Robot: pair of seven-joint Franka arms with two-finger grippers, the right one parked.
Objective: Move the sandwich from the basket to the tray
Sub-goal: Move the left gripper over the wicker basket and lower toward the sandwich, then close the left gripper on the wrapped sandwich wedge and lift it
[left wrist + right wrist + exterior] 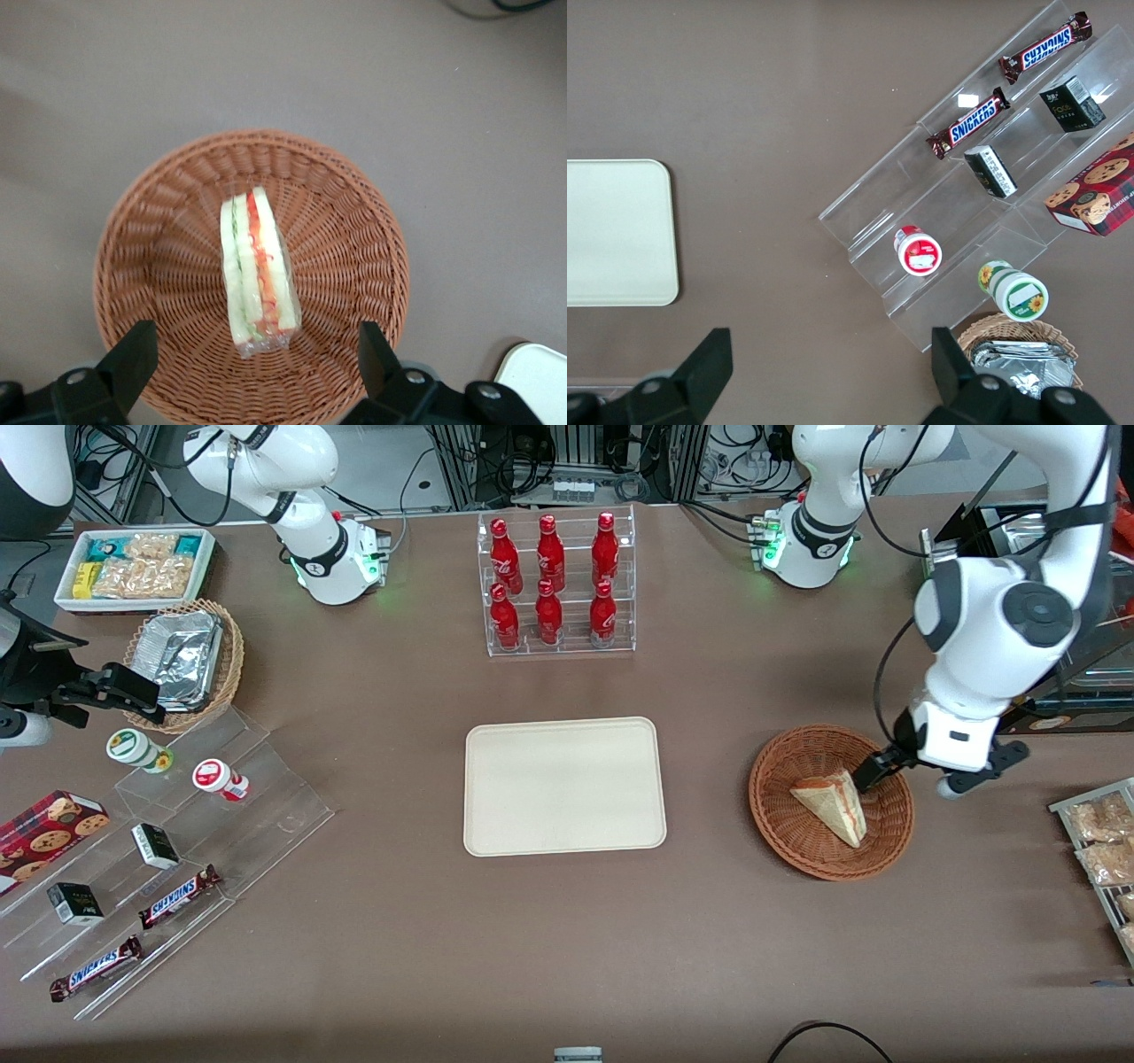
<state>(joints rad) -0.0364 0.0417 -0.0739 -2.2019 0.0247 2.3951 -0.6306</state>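
The sandwich point(833, 806), a pale bread wedge with red and green filling in clear wrap, lies in the round reddish-brown wicker basket point(788, 824). In the left wrist view the sandwich point(257, 266) lies on the basket's floor point(168, 266) with its cut edge up. My left gripper point(881, 775) hangs over the basket's rim on the side toward the working arm's end. It is open and empty point(252, 359), its fingers point(133, 359) straddling the wedge's end above the weave. The cream tray point(564, 786) lies flat at the table's middle, bare.
A clear rack of red bottles point(555, 584) stands farther from the camera than the tray. Snack packets point(1103, 841) lie toward the working arm's end. Acrylic steps with candy bars and cups point(168, 841), a foil-container basket point(186, 660) and a snack box point(133, 567) lie toward the parked arm's end.
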